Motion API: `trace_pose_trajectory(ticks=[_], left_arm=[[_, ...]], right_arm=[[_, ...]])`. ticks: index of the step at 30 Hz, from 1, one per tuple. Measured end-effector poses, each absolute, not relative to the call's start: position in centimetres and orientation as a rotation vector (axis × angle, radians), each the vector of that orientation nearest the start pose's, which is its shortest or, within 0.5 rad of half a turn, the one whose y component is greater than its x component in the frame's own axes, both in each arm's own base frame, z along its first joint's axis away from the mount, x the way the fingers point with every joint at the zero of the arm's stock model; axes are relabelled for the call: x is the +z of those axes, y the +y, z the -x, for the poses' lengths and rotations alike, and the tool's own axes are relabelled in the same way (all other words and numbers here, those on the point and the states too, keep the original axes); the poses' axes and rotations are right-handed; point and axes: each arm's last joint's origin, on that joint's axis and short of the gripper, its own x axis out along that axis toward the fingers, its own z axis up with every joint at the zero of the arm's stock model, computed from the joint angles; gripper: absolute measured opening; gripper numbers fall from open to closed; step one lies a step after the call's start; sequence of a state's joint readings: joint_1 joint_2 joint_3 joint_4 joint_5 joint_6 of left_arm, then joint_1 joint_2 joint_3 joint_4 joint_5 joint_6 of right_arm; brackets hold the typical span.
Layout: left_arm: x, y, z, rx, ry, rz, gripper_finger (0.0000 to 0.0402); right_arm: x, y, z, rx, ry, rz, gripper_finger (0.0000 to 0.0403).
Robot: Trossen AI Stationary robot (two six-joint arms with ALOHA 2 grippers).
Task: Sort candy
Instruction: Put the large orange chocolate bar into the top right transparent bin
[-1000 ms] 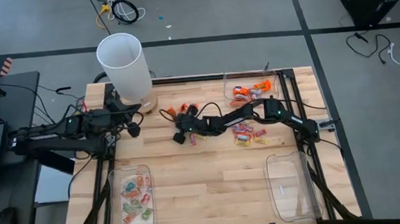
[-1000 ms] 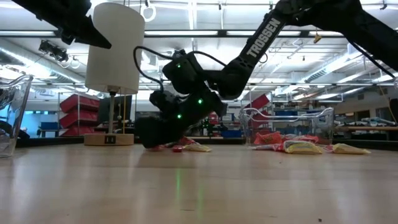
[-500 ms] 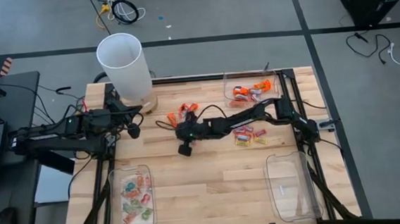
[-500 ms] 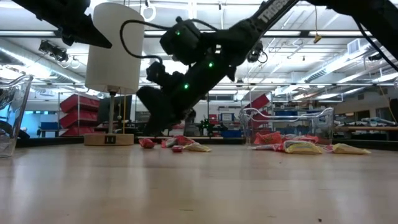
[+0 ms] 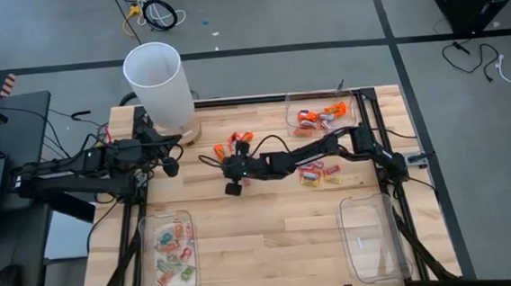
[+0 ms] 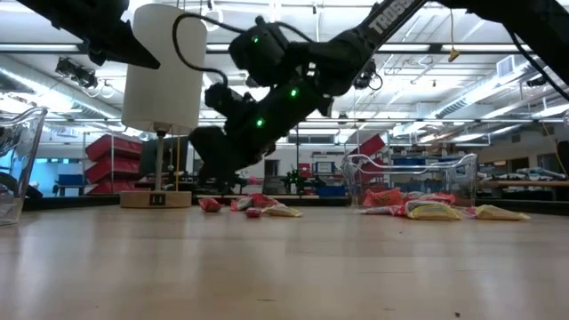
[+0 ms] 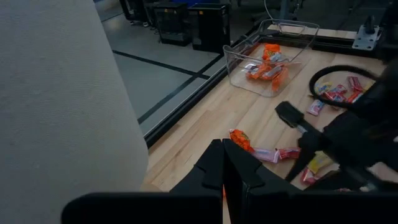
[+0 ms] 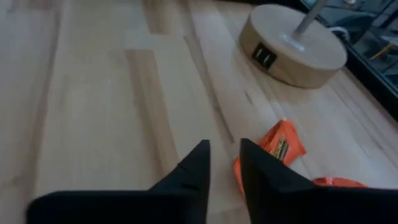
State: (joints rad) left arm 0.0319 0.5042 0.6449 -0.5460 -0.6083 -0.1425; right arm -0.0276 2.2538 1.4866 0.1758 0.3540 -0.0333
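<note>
Loose candy lies in two clusters on the wooden table: orange and pink pieces (image 5: pixel 236 144) by the lamp, yellow and pink ones (image 5: pixel 316 171) further right. My right gripper (image 5: pixel 229 175) hangs above the table at the near edge of the first cluster, slightly open with nothing between its fingers (image 8: pixel 224 152); an orange candy (image 8: pixel 273 148) lies just beside one finger. In the low view the right gripper (image 6: pixel 204 160) is clear of the tabletop. My left gripper (image 7: pixel 222 171) is shut and empty, held above the table's left edge next to the lamp.
A tall white lamp (image 5: pixel 156 82) with a round wooden base (image 8: pixel 292 46) stands at the far left. A clear tray (image 5: pixel 321 113) at the far right holds orange candy, the near-left tray (image 5: pixel 173 252) holds green-and-pink candy, and another tray (image 5: pixel 370 239) is at the near right.
My right gripper has risen from the tabletop beside the left candy cluster and now hangs above it, shifted slightly toward the table's near edge. The candies it stood over now show lying on the table.
</note>
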Motion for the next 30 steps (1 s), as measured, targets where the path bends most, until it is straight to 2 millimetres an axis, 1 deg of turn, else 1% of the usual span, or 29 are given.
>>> trace_pose_trajectory(ticks=[1,5,8,11,14,18,21,25,28,30], left_arm=[[28.9,2.0,-10.7,0.657,0.349,0.019,0.0],[28.8,2.0,-10.7,0.657,0.353,0.017,0.0],[28.8,2.0,-10.8,0.657,0.358,0.016,0.0],[28.8,2.0,-10.8,0.655,0.358,0.015,0.0],[28.7,2.0,-11.0,0.654,0.364,0.014,0.0],[28.7,2.0,-11.1,0.652,0.371,0.009,0.0],[28.6,2.0,-11.2,0.652,0.377,0.007,0.0],[28.6,2.0,-11.4,0.652,0.377,0.006,0.0],[28.7,2.0,-11.5,0.652,0.371,0.008,0.0],[28.7,2.0,-11.5,0.651,0.37,0.008,0.0]], right_arm=[[12.6,-2.5,-48.3,-0.369,0.598,0.129,0.009],[10.5,-3.1,-48.5,-0.387,0.61,0.127,0.0135],[9.6,-3.3,-48.7,-0.421,0.592,0.107,0.016],[9.5,-3.5,-48.6,-0.485,0.591,0.105,0.0171],[9.5,-3.8,-48.6,-0.494,0.585,0.104,0.0172],[9.5,-4.4,-48.5,-0.498,0.592,0.091,0.0157],[9.4,-4.9,-48.5,-0.473,0.592,0.058,0.0136],[9.4,-5.3,-48.5,-0.447,0.596,0.035,0.0098],[8.7,-5.6,-48.5,-0.419,0.608,0.017,0.0063],[8.3,-5.7,-48.5,-0.396,0.609,-0.008,0.0032]])
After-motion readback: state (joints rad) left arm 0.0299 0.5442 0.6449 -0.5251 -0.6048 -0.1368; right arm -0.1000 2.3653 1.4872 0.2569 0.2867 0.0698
